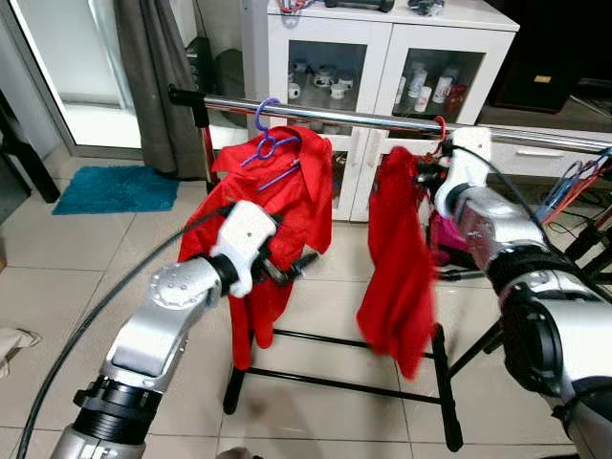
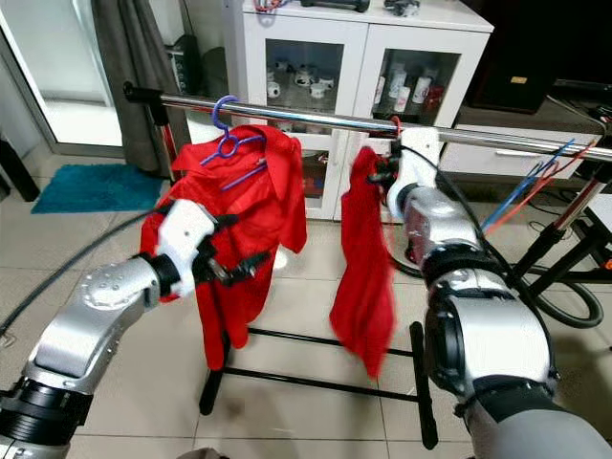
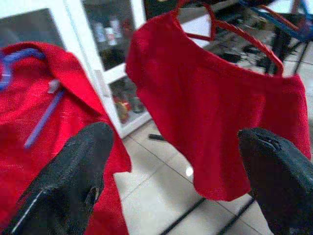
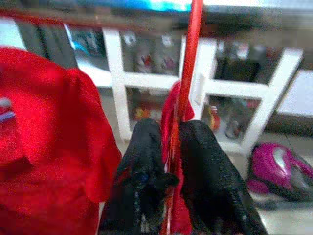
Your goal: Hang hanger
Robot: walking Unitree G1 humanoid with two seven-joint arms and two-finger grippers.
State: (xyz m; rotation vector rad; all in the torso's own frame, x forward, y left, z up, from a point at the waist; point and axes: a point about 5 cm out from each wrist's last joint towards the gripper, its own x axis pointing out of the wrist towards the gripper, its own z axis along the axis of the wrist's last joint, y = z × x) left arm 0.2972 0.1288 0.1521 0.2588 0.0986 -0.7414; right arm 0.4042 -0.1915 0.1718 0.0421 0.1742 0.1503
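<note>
The silver left arm reaches in from the lower left, and its left gripper (image 1: 304,262) hovers in front of the lower part of a red shirt on a purple plastic hanger (image 1: 271,145); its jaws stand wide apart and hold nothing. That hanger is hooked over the shiny metal rail (image 1: 344,116) of a black-framed clothes rack, towards the rail's left end. Further along the rail, near its middle, a second red garment (image 1: 400,263) hangs from a red wire hanger (image 4: 186,93). The right gripper (image 4: 172,161) is raised just under the rail, its jaws closed tight on the stem of the red hanger, whose hook (image 1: 440,125) sits at the rail. Behind the rack stands a white glass-door cabinet (image 1: 382,57), and a teal mat (image 1: 117,188) lies on the tiled floor at left.
</note>
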